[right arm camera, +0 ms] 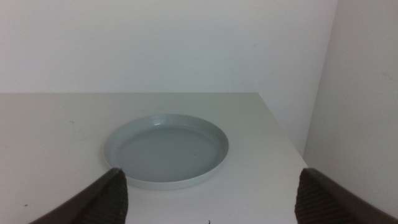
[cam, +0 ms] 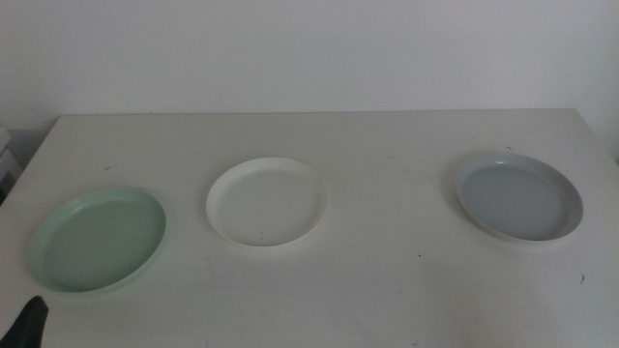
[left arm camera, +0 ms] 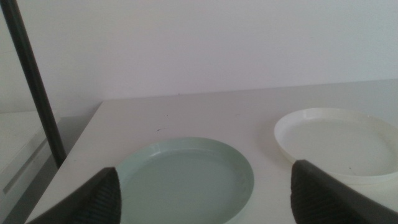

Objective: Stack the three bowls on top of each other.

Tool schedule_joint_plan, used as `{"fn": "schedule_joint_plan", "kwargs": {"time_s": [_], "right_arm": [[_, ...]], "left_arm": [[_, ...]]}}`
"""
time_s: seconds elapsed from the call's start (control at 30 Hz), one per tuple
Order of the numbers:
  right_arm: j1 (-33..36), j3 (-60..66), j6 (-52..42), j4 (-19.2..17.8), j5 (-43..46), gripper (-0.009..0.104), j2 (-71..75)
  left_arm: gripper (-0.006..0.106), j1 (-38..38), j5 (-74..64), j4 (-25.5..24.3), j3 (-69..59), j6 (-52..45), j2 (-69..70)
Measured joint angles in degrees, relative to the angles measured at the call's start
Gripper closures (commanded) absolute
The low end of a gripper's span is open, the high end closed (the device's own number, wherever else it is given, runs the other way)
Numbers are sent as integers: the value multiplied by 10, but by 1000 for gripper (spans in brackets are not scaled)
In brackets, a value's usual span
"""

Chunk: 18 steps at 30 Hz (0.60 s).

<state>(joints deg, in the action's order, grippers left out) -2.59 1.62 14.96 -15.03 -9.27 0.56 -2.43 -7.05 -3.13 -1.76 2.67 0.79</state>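
Three shallow bowls lie apart in a row on the white table [cam: 387,290]. The pale mint green bowl [cam: 99,239] is at the left, the white bowl [cam: 266,202] in the middle, the grey-blue bowl [cam: 519,197] at the right. My left gripper [left arm camera: 205,193] is open, just short of the mint bowl [left arm camera: 186,180], with the white bowl [left arm camera: 339,143] off to one side; only its tip [cam: 29,319] shows in the middle view at the bottom left corner. My right gripper [right arm camera: 211,196] is open, just short of the grey-blue bowl [right arm camera: 166,149], and is out of the middle view.
A dark upright pole [left arm camera: 34,84] stands beside the table's left edge. The table's right edge [right arm camera: 280,134] runs close to the grey-blue bowl, with a white wall behind.
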Motion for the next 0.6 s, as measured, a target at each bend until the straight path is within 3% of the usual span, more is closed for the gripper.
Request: {"fn": "schedule_joint_plan", "kwargs": {"time_s": [0.3, 0.6], "right_arm": [[0, 0, 0, -1, 0, 1, 0], [0, 0, 0, -1, 0, 1, 0]], "left_arm": [[-2, 0, -1, 0, 10, -1, -50], [-2, 0, 0, 0, 121, -1, -183]]}}
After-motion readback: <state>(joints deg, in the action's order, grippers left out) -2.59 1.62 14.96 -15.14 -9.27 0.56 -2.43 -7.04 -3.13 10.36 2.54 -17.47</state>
